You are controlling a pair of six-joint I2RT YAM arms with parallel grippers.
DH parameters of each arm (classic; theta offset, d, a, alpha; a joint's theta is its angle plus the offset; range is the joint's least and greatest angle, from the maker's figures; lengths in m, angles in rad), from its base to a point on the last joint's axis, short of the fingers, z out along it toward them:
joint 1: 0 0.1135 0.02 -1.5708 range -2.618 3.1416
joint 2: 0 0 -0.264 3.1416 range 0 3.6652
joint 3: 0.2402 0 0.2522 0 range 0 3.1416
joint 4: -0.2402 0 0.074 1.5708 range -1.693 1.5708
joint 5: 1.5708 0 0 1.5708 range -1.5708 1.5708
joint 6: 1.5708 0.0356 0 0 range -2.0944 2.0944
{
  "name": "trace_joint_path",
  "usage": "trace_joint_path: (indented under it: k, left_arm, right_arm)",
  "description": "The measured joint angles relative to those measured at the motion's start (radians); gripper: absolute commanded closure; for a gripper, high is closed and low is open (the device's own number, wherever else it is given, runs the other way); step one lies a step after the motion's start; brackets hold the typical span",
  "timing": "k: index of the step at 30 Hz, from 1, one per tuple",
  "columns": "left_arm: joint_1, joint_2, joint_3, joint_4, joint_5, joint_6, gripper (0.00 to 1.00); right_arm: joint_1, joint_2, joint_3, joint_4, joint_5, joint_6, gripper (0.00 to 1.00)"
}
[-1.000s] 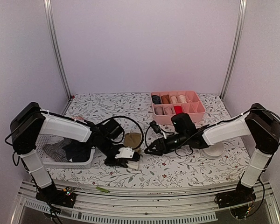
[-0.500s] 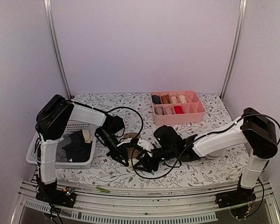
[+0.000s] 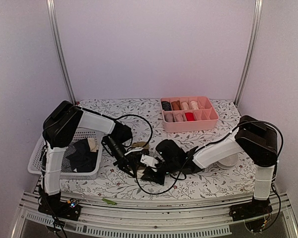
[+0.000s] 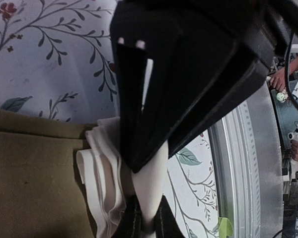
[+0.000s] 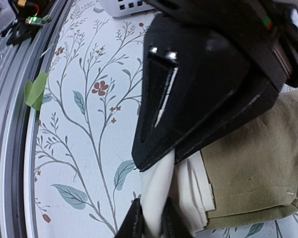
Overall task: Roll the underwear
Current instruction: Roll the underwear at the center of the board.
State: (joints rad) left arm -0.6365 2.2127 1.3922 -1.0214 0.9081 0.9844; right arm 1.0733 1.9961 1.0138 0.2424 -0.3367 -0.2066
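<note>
The olive-tan underwear (image 3: 140, 147) lies on the floral table near the front middle, its white waistband (image 4: 102, 173) bunched at the near edge. My left gripper (image 3: 132, 168) comes in from the left and is shut on that waistband, pinched between the fingertips (image 4: 133, 224). From the right, my right gripper (image 3: 150, 172) is shut on the same waistband (image 5: 188, 193); white cloth shows between its fingers (image 5: 134, 223). Olive cloth (image 5: 258, 163) spreads beside it. Both grippers sit close together over the garment's front edge.
A white mesh basket (image 3: 38, 157) at the left holds dark and striped garments. At the back right, a pink divided tray (image 3: 207, 120) holds several rolled pieces. A white round base (image 3: 229, 159) stands right of centre. The metal front rail (image 3: 154, 218) runs just below the grippers.
The right arm has reached left to the underwear and its jaws have closed on the waistband. The left arm swung its elbow back and stayed shut at the garment.
</note>
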Motion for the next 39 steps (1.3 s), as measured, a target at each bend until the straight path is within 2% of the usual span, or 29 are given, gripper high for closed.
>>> trace_joint_path:
  k: [2,5,6,11,16,20,21,23,24,27,31,36,39]
  left_arm:
    - [0.0,0.0,0.0,-0.003,0.0,-0.001,0.88]
    - [0.0,-0.002,0.0,0.008,0.0,-0.011,0.63]
    - [0.0,-0.005,-0.002,0.006,0.003,-0.022,0.59]
    - [0.006,-0.096,-0.033,0.084,-0.027,-0.081,0.44]
    - [0.054,-0.23,-0.049,0.223,-0.064,-0.16,0.39]
    - [0.128,-0.378,-0.089,0.359,-0.096,-0.235,0.36]
    - [0.146,-0.421,-0.111,0.397,-0.111,-0.253,0.32]
    - [0.174,-0.505,-0.165,0.468,-0.142,-0.279,0.09]
    - [0.182,-0.543,-0.19,0.497,-0.158,-0.282,0.05]
    - [0.187,-0.693,-0.303,0.603,-0.196,-0.324,0.04]
    - [0.187,-0.842,-0.435,0.771,-0.225,-0.468,0.04]
    - [0.151,-0.785,-0.472,0.748,-0.148,-0.454,0.04]
    - [0.058,-0.826,-0.639,0.802,-0.187,-0.411,0.04]
  right_arm:
    - [0.0,0.002,0.003,0.004,-0.002,0.002,1.0]
    - [-0.001,0.003,0.012,-0.014,-0.006,0.012,1.0]
    - [-0.001,0.003,0.016,-0.024,-0.01,0.021,1.0]
    - [-0.001,0.001,0.031,-0.08,-0.048,0.128,1.0]
    - [-0.001,-0.025,0.017,-0.137,-0.121,0.285,1.0]
    - [-0.003,-0.045,-0.031,-0.121,-0.184,0.412,1.0]
    - [-0.006,-0.047,-0.041,-0.109,-0.2,0.429,1.0]
    - [-0.018,-0.047,-0.058,-0.081,-0.23,0.475,1.0]
    - [-0.026,-0.046,-0.066,-0.069,-0.249,0.497,1.0]
    - [-0.054,-0.037,-0.092,-0.022,-0.311,0.55,1.0]
    - [-0.097,-0.004,-0.126,0.075,-0.411,0.622,1.0]
    - [-0.13,0.057,-0.126,0.164,-0.529,0.682,1.0]
    - [-0.143,0.077,-0.111,0.176,-0.579,0.716,1.0]
